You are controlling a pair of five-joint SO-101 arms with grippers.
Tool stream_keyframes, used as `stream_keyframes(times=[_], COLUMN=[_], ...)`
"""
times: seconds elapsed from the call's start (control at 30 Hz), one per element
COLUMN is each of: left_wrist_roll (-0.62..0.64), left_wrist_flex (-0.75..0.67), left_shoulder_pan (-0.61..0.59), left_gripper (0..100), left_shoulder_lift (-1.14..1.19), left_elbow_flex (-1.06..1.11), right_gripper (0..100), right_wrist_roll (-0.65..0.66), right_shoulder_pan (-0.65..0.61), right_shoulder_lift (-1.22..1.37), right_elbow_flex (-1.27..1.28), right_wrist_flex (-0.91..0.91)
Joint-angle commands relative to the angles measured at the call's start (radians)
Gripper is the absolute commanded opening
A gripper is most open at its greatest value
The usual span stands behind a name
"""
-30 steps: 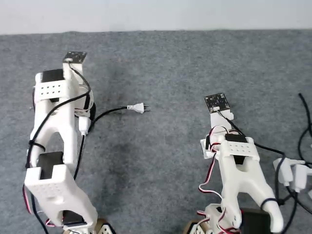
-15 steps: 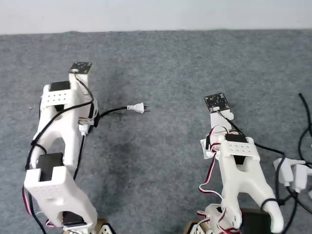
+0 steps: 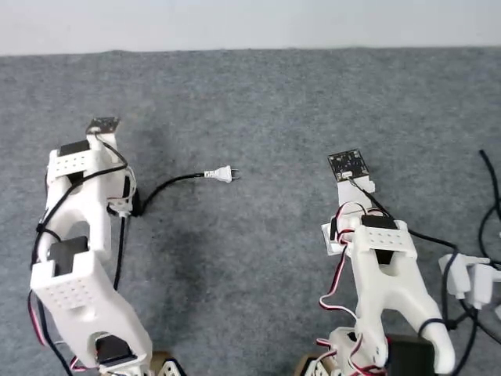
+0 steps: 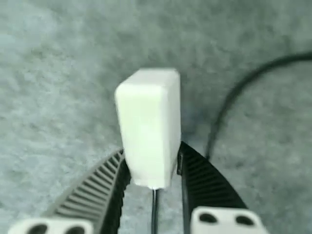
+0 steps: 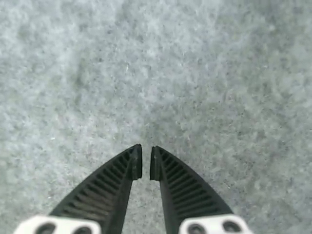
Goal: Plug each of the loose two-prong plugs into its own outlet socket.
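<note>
Swung left in the last half-second with the left gripper (image 4: 151, 163) clamped on the white outlet socket (image 4: 148, 117); now farther from the two-prong plug (image 3: 221, 174) lying on the carpet (image 3: 313, 94), prongs rightward; probably lining up before mating; right gripper (image 5: 145, 163) unmoved, tips together, empty.

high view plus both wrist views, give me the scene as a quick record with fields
left gripper: fingers closed on a white block
right gripper: fingers nearly touching, nothing between them, over the grey carpet
two-prong plug: loose on the carpet between the arms, prongs towards the right arm's side
black cable: runs from the plug to the left arm
white pieces with cables: beside the right arm's base
</note>
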Motion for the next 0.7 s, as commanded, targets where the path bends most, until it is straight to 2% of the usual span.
stream_keyframes(times=[0.0, 0.27, 0.43, 0.67], left_wrist_roll=[-0.008, -0.011, -0.012, -0.011], left_wrist_flex=[-0.011, 0.02, 0.14, 0.212], left_shoulder_pan=[-0.032, -0.058, -0.031, 0.035], left_gripper=[15, 14, 0, 1], left_shoulder_lift=[-0.006, -0.009, -0.077, -0.207], left_elbow_flex=[-0.087, -0.111, -0.208, -0.234], right_gripper=[4.1, 4.1, 4.1, 4.1], right_wrist_roll=[0.011, 0.011, 0.011, 0.011], right_shoulder_pan=[0.005, 0.005, 0.004, 0.005], right_shoulder_lift=[-0.001, -0.001, -0.001, -0.001], right_elbow_flex=[-0.052, -0.052, -0.052, -0.052], right_wrist_flex=[0.013, 0.013, 0.013, 0.013])
